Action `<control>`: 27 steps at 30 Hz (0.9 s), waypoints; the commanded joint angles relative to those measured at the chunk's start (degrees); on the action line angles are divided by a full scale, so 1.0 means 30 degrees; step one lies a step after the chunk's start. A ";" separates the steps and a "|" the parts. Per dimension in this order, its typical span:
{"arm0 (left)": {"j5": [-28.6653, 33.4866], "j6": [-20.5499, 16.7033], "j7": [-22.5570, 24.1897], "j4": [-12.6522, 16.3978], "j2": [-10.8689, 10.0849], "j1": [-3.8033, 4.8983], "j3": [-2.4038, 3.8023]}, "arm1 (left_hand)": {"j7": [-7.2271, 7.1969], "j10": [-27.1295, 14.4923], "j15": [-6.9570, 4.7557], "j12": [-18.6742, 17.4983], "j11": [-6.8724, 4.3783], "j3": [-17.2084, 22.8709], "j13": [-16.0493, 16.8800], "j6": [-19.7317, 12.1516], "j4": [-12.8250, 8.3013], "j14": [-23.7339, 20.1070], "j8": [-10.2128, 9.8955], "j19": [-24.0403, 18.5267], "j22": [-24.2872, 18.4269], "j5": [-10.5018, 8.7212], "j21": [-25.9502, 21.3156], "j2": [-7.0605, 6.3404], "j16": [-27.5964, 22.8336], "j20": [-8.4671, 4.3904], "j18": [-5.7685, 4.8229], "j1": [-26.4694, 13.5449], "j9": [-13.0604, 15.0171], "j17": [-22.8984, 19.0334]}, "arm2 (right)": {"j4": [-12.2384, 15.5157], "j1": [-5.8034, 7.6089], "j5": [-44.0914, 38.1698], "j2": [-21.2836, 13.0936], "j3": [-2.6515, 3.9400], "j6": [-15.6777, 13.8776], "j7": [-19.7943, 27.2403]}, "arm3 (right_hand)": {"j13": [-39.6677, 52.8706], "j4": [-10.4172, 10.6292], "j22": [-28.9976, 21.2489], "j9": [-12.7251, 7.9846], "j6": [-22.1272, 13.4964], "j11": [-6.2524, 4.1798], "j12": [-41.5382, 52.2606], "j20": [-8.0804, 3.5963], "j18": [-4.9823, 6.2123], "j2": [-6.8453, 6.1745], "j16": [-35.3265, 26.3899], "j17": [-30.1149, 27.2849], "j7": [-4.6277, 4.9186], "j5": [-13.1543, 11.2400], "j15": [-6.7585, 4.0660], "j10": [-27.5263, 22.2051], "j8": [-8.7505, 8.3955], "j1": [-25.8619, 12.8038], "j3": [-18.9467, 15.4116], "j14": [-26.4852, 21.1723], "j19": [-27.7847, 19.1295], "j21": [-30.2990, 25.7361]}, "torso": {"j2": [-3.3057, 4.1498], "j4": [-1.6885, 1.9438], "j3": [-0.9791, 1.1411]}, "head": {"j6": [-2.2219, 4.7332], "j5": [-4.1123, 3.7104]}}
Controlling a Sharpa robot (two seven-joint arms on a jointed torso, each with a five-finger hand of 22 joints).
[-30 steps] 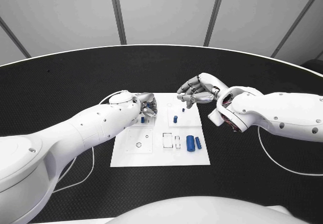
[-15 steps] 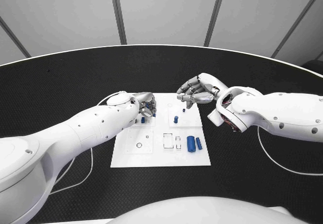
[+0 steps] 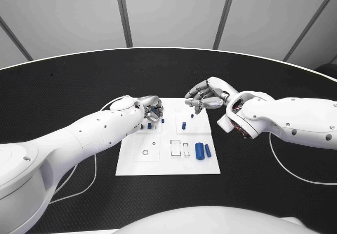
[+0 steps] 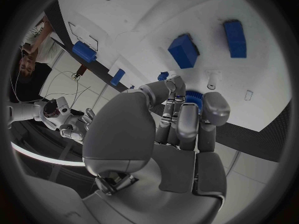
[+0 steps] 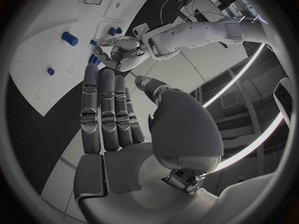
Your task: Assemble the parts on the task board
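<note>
Here the left robot hand [image 3: 150,110] is low over the far left part of the task board [image 3: 168,163]. Its fingers [image 4: 187,127] are curled in close together. In the left wrist view a blue ribbed part [image 4: 194,98] sits right at the fingertips, between them and the thumb, so the hand looks like it is pinching it. Just past those fingertips two blue block parts [image 4: 183,50] stand on the white board, one beside the other, and a small blue peg [image 4: 117,76] stands a bit off to the side.

The right robot hand [image 3: 204,97] hangs above the far right edge of the board. It holds nothing. Its fingers [image 5: 102,109] lie long and side by side, with the thumb bent away from them, so the hand is loosely spread. It does not touch the board.

Between the two hands, a small blue peg [image 3: 183,125] stands up on the board. Nearer the robot, well away from both hands, two blue cylinder parts [image 3: 199,148] lie flat side by side on the board, next to some white slots [image 3: 175,146].

The board lies flat on the black bench [image 3: 84,78]. A thin white cable [image 3: 87,170] runs along the bench beside the left arm
</note>
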 commanded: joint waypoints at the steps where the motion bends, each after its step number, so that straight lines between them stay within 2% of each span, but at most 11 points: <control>1: 0.0099 -0.0012 0.0005 0.0024 -0.0018 0.0012 0.0002 | 0.0005 0.0135 -0.0015 0.0075 0.0002 0.0129 0.0066 -0.0153 0.0013 0.0083 -0.0015 0.0131 0.0003 -0.0051 0.0067 -0.0034 0.0059 -0.0022 -0.0171 -0.0133 0.0017 -0.0058 | -0.0002 0.0000 0.0000 0.0000 0.0000 0.0000 0.0002 | 0.0027 -0.0006 -0.0022 0.0028 -0.0026 -0.0028 0.0069 0.0023 0.0050 0.0005 -0.0082 0.0030 -0.0036 0.0073 -0.0026 -0.0132 0.0101 0.0220 0.0117 -0.0045 0.0042 0.0040 | 0.0006 -0.0012 0.0011 | 0.0046 -0.0013; 6: 0.0256 -0.0001 -0.0034 -0.0007 -0.0033 0.0021 0.0003 | 0.0043 0.0135 0.0018 -0.0055 0.0040 0.0133 0.0051 -0.0177 0.0011 0.0060 -0.0089 0.0069 -0.0103 -0.0073 0.0028 -0.0129 0.0038 -0.0013 -0.0149 -0.0230 0.0013 -0.0104 | 0.0000 0.0000 0.0000 -0.0013 0.0000 0.0001 0.0003 | 0.0027 -0.0006 -0.0022 0.0028 -0.0026 -0.0028 0.0069 0.0023 0.0050 0.0005 -0.0082 0.0030 -0.0036 0.0073 -0.0026 -0.0132 0.0101 0.0220 0.0117 -0.0045 0.0042 0.0040 | -0.0006 -0.0033 0.0032 | 0.0067 0.0008; 14: 0.0684 -0.0098 0.0059 0.0338 -0.0376 0.0143 0.0011 | 0.0178 -0.0203 0.0210 -0.0802 0.0207 -0.0826 -0.0020 -0.0560 0.0383 -0.0055 -0.0542 -0.0298 -0.0693 -0.0094 -0.0322 -0.0940 -0.0017 0.0145 -0.0045 -0.1229 -0.0012 -0.0052 | -0.0012 0.0000 0.0000 -0.0063 0.0000 -0.0001 0.0008 | 0.0027 -0.0006 -0.0022 0.0028 -0.0026 -0.0028 0.0069 0.0023 0.0050 0.0005 -0.0082 0.0030 -0.0036 0.0073 -0.0026 -0.0132 0.0101 0.0220 0.0117 -0.0045 0.0042 0.0040 | -0.0053 0.0086 0.0027 | 0.0073 -0.0040; 17: 0.1050 -0.0224 0.0189 0.0767 -0.0715 0.0294 0.0022 | 0.0153 -0.0230 0.0236 -0.1038 0.0207 -0.1891 0.0020 -0.0730 0.0792 -0.0117 -0.0728 -0.0381 -0.0905 -0.0128 -0.0490 -0.1440 -0.0052 0.0176 -0.0016 -0.1901 0.0016 -0.0133 | -0.0024 0.0000 0.0000 -0.0093 0.0000 0.0004 0.0018 | 0.0027 -0.0006 -0.0022 0.0028 -0.0026 -0.0028 0.0069 0.0023 0.0050 0.0005 -0.0082 0.0030 -0.0036 0.0073 -0.0026 -0.0132 0.0101 0.0220 0.0117 -0.0045 0.0042 0.0040 | -0.0110 0.0158 0.0047 | 0.0061 -0.0116; 22: 0.1378 -0.0405 0.0346 0.1292 -0.1164 0.0498 0.0037 | 0.0118 -0.0238 0.0214 -0.1241 0.0177 -0.3433 0.0115 -0.1017 0.1340 -0.0244 -0.1017 -0.0511 -0.1335 -0.0185 -0.0790 -0.1727 -0.0149 0.0144 0.0045 -0.2327 0.0042 -0.0399 | -0.0037 -0.0002 0.0000 -0.0156 -0.0001 0.0014 0.0032 | 0.0027 -0.0006 -0.0022 0.0028 -0.0026 -0.0028 0.0069 0.0023 0.0050 0.0005 -0.0082 0.0030 -0.0036 0.0073 -0.0026 -0.0132 0.0101 0.0220 0.0117 -0.0045 0.0042 0.0040 | -0.0164 0.0249 0.0040 | 0.0031 -0.0199; 27: 0.1488 -0.0478 0.0518 0.1607 -0.1439 0.0590 0.0045 | 0.0075 -0.0403 0.0190 -0.1313 0.0149 -0.4951 0.0234 -0.1021 0.1699 -0.0338 -0.1131 -0.0649 -0.1793 -0.0210 -0.1114 -0.1736 -0.0215 0.0103 0.0107 -0.2248 0.0128 -0.0468 | -0.0058 -0.0003 0.0000 -0.0188 -0.0002 0.0019 0.0047 | 0.0027 -0.0006 -0.0022 0.0028 -0.0026 -0.0028 0.0069 0.0023 0.0050 0.0005 -0.0082 0.0030 -0.0036 0.0073 -0.0026 -0.0132 0.0101 0.0220 0.0117 -0.0045 0.0042 0.0040 | -0.0110 0.0181 0.0042 | 0.0112 -0.0132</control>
